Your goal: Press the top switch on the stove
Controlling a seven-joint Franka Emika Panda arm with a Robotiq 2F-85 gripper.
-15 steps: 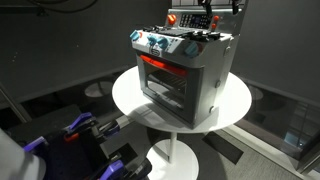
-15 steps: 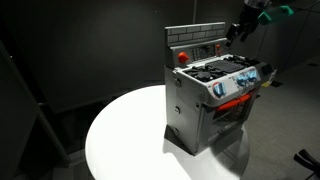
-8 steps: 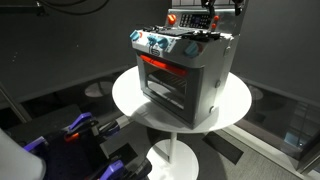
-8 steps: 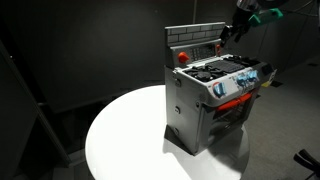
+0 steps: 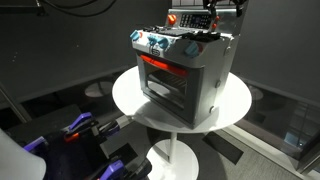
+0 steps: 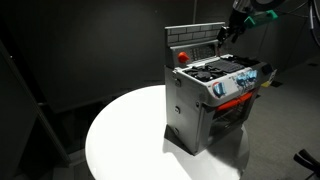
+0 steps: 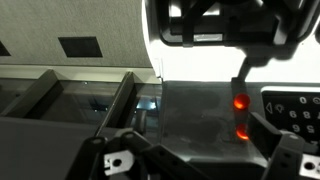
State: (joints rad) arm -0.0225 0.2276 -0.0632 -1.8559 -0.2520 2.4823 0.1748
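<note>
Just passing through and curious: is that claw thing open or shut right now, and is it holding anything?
Gripper: looks open in the wrist view, fingers apart, holding nothing, close to the back panel of the stove.

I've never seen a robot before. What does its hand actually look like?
The gripper is a dark, blocky claw with a teal-green piece just behind it at the wrist. In the wrist view its two fingers are black angular bars bearing small pale plates with screw holes. No lettering can be made out.
</note>
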